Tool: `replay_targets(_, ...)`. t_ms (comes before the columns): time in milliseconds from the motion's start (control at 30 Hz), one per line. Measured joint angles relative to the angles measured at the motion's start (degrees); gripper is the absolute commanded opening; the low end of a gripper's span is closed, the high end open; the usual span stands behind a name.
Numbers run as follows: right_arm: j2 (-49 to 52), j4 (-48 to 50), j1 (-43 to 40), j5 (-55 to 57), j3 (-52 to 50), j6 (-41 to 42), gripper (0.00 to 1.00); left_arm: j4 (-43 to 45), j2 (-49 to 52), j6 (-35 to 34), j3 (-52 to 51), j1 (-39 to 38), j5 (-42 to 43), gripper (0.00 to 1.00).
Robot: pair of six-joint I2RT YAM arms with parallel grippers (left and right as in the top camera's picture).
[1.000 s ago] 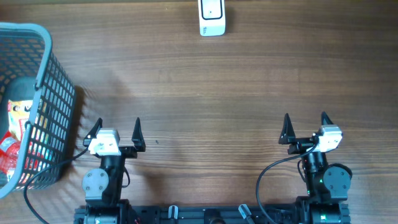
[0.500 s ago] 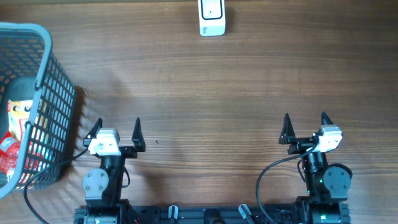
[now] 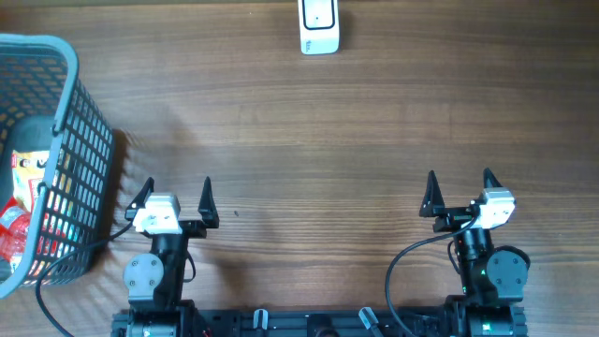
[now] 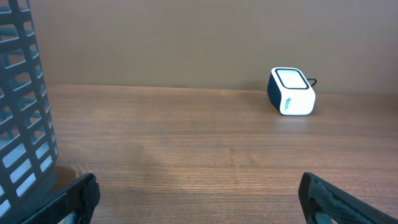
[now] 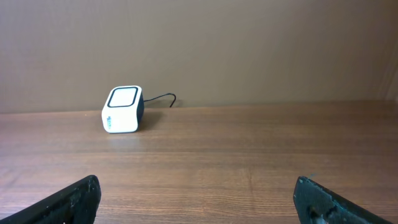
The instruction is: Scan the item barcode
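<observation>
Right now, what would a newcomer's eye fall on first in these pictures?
Probably the grey plastic mesh basket at the left edge, with colourful packets inside. Next, the small white box-shaped scanner at the far edge; the left gripper and right gripper stand open and empty.

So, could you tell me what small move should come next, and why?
Probably swing the left gripper over the basket, toward the packets inside. It and the right gripper are open and empty, the basket sits beside the left one, and nothing is at the scanner.
</observation>
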State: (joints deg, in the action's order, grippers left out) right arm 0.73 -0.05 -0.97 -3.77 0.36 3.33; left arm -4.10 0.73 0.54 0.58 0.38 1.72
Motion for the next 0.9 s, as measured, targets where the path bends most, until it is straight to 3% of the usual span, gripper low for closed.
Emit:
replay_targets(233,0.0,0.0,0.0,0.0,0.0,0.0,1.0,1.4,0.0,-1.1,-0.1,0.0,1.1,1.0)
replay_targets(467,0.0,0.0,0.0,0.0,0.0,0.0,1.0,15.5,0.0,-18.5,-0.3,0.0,31.7,1.0)
replay_targets(600,0.0,0.0,0.0,0.0,0.0,0.0,1.0,34.6,0.0,-22.4,0.1,0.0,41.9,1.0)
replay_targets(633,0.0,0.0,0.0,0.0,0.0,0.0,1.0,35.7,-0.1,-23.2,0.6,0.0,43.1,1.0)
replay_targets(767,0.0,0.0,0.0,0.0,0.0,0.0,1.0,27.3,1.0,-23.9,6.9,0.0,44.7,1.0)
replay_targets(900,0.0,0.0,0.0,0.0,0.0,0.0,1.0,8.5,8.6,-18.4,24.2,0.0,43.8,1.0)
